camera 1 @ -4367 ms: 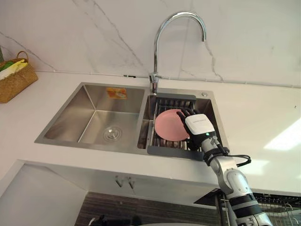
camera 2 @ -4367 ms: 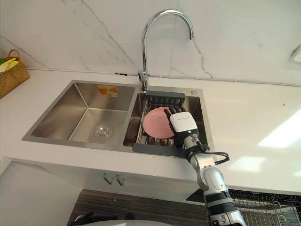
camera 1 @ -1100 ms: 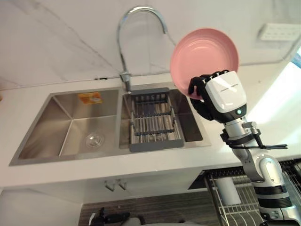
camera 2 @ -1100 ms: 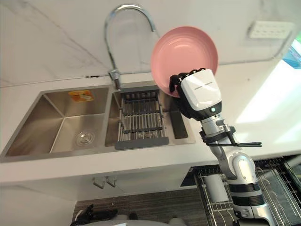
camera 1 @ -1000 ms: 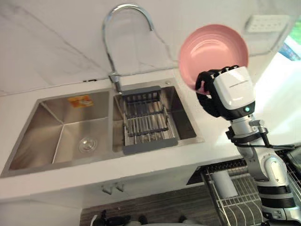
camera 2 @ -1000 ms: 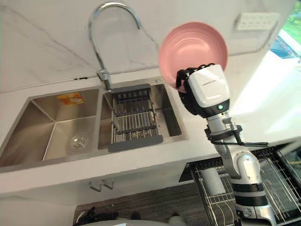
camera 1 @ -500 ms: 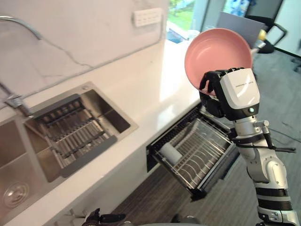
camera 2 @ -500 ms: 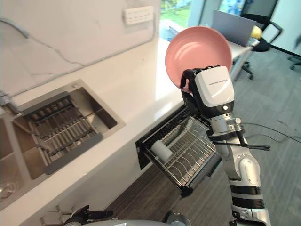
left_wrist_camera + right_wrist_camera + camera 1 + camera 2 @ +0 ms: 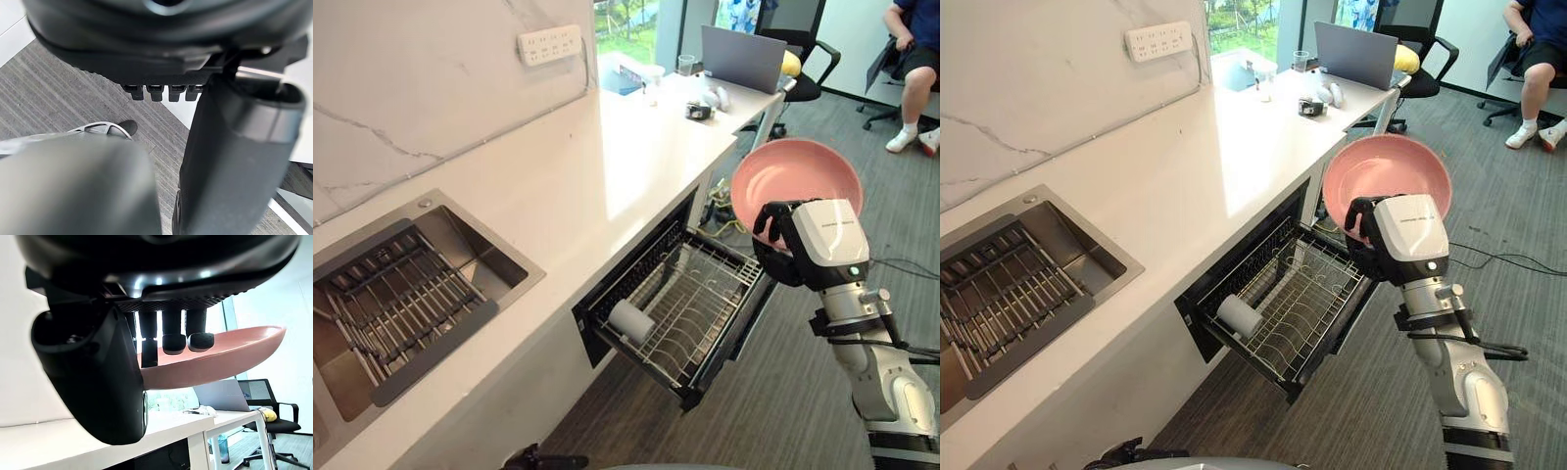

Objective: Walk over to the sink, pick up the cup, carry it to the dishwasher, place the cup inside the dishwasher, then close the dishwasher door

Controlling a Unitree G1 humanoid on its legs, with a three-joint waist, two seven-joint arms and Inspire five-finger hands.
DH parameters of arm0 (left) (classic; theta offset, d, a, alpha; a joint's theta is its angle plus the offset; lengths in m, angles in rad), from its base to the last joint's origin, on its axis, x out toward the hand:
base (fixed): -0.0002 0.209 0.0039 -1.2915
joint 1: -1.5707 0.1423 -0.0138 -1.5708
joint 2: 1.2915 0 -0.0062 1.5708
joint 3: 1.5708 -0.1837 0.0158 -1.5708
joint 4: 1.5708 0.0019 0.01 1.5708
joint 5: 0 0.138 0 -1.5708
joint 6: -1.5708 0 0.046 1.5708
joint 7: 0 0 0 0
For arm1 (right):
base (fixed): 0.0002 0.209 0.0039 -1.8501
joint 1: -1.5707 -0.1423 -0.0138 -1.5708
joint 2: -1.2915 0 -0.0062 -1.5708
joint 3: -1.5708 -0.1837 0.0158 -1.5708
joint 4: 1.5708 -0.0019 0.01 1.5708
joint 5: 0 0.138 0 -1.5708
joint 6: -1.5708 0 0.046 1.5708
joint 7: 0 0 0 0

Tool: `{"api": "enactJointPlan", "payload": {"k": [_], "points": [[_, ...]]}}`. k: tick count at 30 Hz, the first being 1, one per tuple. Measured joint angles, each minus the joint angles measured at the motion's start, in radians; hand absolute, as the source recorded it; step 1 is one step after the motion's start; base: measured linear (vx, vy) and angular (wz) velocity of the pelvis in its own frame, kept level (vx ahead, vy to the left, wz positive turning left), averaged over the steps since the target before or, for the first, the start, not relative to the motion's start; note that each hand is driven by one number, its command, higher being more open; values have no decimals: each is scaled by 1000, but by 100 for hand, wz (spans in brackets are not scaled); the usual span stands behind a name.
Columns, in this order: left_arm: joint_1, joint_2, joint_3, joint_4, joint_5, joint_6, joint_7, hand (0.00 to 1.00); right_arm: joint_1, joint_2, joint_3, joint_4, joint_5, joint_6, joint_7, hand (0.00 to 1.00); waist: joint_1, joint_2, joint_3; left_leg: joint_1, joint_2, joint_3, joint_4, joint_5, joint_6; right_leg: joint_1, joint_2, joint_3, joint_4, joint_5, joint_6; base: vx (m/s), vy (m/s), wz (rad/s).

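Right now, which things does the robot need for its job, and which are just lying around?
For the job:
pink plate, gripped in the right hand
open dishwasher, its wire rack pulled out

Just lying about:
laptop
wall sockets
sink drainer
white cylinder in the rack
seated person

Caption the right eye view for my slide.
Right hand grips a pink plate, raised beside the open dishwasher's pulled-out wire rack, where a white cylinder lies.
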Motion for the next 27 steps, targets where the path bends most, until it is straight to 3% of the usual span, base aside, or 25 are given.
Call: {"api": "enactJointPlan", "payload": {"k": [5, 9, 13, 20, 27], "points": [[-5, 6, -27, 14, -5, -7, 2, 100, -1, 30, 23, 42, 3, -12, 18, 0, -1, -1, 0, -24, -25, -14, -22, 12, 18, -23, -21, -14, 1, 10, 8, -42, 41, 11], [-38, 13, -46, 42, -27, -10, 33, 100, -10, 43, 60, 126, 10, 33, 24, 0, 5, 3, 14, -102, -45, -48, -23, 28, 41, -86, -44, -41, 15, 18, 13, -55, 32, 23], [-90, 13, -51, 52, -61, -24, 65, 100, -106, 47, 109, 245, 9, 109, 15, 0, 14, 10, 91, -178, -60, -77, -15, 47, 65, -161, -72, -58, 62, 18, 12, -92, 28, 20], [-181, 12, -106, 50, -124, -44, 97, 100, -273, 50, 166, 395, 64, 231, -99, 0, 34, 16, 205, -264, -85, -120, -3, 67, 92, -236, -114, -82, 115, 18, 12, -53, 32, 19], [-238, 21, -145, 50, -182, -65, 113, 100, -394, 50, 249, 538, 130, 289, -112, 0, 51, 20, 273, -309, -99, -148, 12, 71, 99, -267, -134, -85, 137, 18, 12, -11, 36, 14]]}}
